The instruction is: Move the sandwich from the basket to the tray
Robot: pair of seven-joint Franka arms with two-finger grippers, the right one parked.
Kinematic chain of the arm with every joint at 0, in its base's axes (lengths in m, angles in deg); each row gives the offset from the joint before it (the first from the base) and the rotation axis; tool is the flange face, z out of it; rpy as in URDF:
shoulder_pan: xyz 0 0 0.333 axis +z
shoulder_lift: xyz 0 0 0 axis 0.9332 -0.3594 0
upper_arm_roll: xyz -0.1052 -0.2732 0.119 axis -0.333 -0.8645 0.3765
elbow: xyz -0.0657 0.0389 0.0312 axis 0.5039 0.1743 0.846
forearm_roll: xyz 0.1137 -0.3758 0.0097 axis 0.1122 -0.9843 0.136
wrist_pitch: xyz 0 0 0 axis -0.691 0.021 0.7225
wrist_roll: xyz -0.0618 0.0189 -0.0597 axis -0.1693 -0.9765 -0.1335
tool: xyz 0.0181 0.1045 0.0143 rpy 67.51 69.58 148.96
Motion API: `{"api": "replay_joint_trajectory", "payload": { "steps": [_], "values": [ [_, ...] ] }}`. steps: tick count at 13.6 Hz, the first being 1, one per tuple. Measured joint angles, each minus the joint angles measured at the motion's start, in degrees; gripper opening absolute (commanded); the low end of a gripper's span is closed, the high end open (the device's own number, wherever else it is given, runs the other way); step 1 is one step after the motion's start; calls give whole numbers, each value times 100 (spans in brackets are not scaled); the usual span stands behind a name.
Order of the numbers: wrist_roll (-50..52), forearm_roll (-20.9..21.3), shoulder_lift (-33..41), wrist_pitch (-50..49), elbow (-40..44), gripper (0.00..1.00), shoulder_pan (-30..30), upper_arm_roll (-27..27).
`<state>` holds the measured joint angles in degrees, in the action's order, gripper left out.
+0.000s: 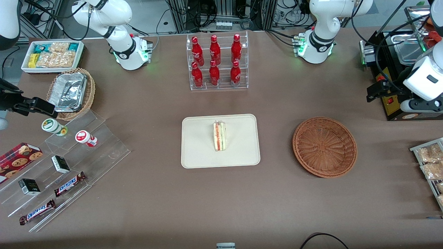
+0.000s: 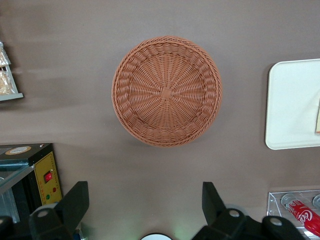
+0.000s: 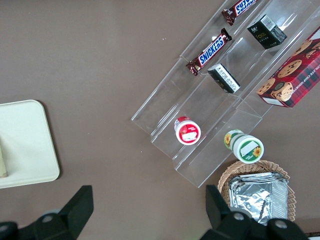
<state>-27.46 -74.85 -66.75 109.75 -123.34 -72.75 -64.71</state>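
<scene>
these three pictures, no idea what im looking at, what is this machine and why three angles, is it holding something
It is two white robot arms bolted to a brown table. One picture looks at them from the front. The other two come from cameras on the arms' wrists, looking down past each arm's own black fingers.

The working arm's gripper hangs open above the table beside the round reddish wicker basket, holding nothing. The basket is empty. The sandwich, a small wedge with red and green filling, lies on the cream tray in the middle of the table.

Round about stand a clear rack of red bottles, chocolate bars and small cups on clear steps, and a lighter basket of foil containers.
</scene>
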Motion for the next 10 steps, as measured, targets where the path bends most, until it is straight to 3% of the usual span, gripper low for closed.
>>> {"api": "replay_joint_trajectory", "payload": {
  "steps": [10],
  "values": [
    [98,0,85,101,34,100,72,44]
  ]
}}
